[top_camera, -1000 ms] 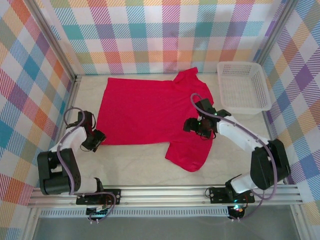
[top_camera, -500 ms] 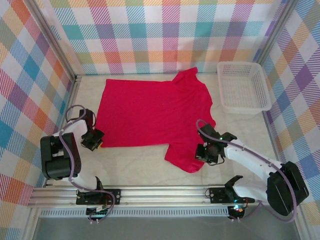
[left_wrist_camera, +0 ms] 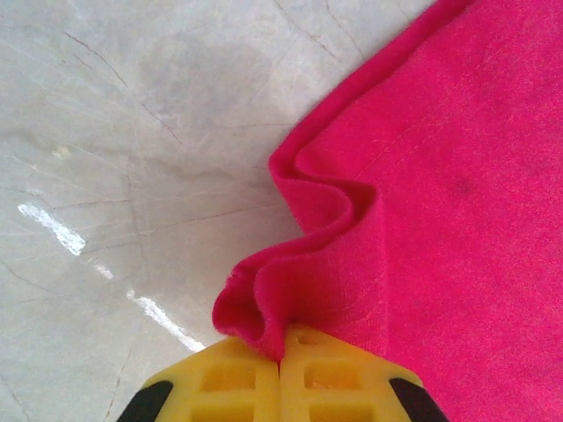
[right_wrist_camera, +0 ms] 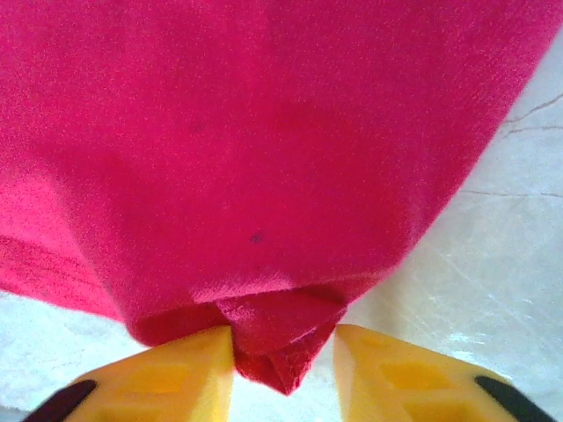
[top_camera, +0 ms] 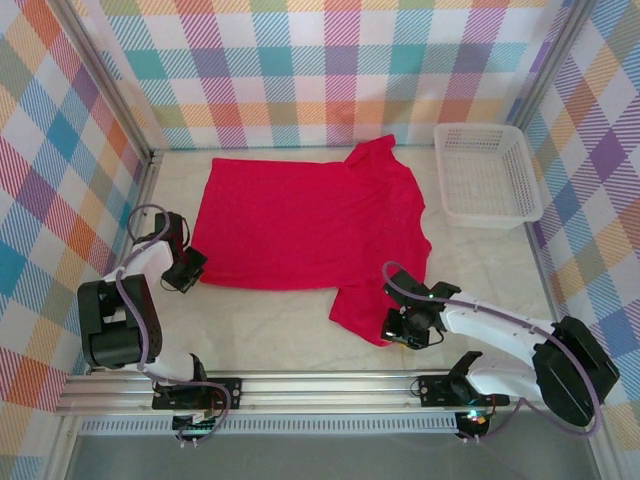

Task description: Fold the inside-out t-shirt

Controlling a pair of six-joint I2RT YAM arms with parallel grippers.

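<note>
The inside-out t-shirt (top_camera: 300, 220) lies spread flat and bright red on the pale table, collar end toward the right. My left gripper (top_camera: 190, 272) sits at its near left corner. In the left wrist view the yellow jaws (left_wrist_camera: 281, 352) are shut on a rippled fold of the t-shirt's (left_wrist_camera: 457, 176) edge. My right gripper (top_camera: 400, 328) is at the tip of the near sleeve. In the right wrist view its jaws (right_wrist_camera: 283, 352) stand apart around a folded point of the t-shirt (right_wrist_camera: 264, 132); the cloth touches the left finger (right_wrist_camera: 176, 369) and stops short of the right one.
A white mesh basket (top_camera: 487, 175) stands at the back right, beside the shirt's far sleeve. Bare table (top_camera: 270, 325) runs between the shirt's near edge and the rail with the arm bases. Checked walls close in the left, back and right sides.
My right gripper came from the shirt's near shoulder down to the near sleeve's tip and narrowed around it. My left gripper closed on the shirt's corner and shifted slightly back.
</note>
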